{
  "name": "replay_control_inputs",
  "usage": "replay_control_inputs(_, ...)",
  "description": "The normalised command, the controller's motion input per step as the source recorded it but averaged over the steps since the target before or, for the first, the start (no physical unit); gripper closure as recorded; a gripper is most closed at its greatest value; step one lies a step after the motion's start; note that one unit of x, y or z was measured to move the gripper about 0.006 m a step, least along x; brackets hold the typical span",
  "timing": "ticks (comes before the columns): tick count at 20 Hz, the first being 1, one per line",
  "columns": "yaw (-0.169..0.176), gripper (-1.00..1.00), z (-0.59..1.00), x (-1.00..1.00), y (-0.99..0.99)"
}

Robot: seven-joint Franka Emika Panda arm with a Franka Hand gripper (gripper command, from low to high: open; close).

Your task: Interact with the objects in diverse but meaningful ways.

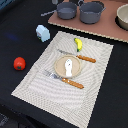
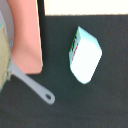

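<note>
A pale blue-white carton (image 1: 43,33) lies on the dark table beside the striped placemat (image 1: 35,82); in the wrist view the carton (image 2: 85,54) lies on its side, seen from above. A red tomato (image 1: 19,63) sits on the table at the exterior view's left. A yellow banana (image 1: 78,44) lies on the placemat's far part. A small white elongated piece (image 1: 69,66) lies on a tan plate (image 1: 60,64). Two dark grey pots (image 1: 67,10) (image 1: 92,11) stand on a pink board (image 1: 100,27). No gripper shows in either view.
A knife (image 1: 76,56) and a fork (image 1: 62,78) with orange handles lie beside the plate. A pale bowl (image 1: 123,17) stands at the far right. In the wrist view, a grey utensil handle (image 2: 35,86) reaches past the pink board's corner (image 2: 27,35).
</note>
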Motion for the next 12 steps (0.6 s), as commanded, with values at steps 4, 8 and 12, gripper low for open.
replay_control_inputs(4,-0.011,-1.0,-0.19,0.76,-0.35)
replay_control_inputs(8,-0.023,-1.0,-0.26,0.6,-0.42)
replay_control_inputs(12,-0.036,-1.0,-0.27,0.51,-0.57)
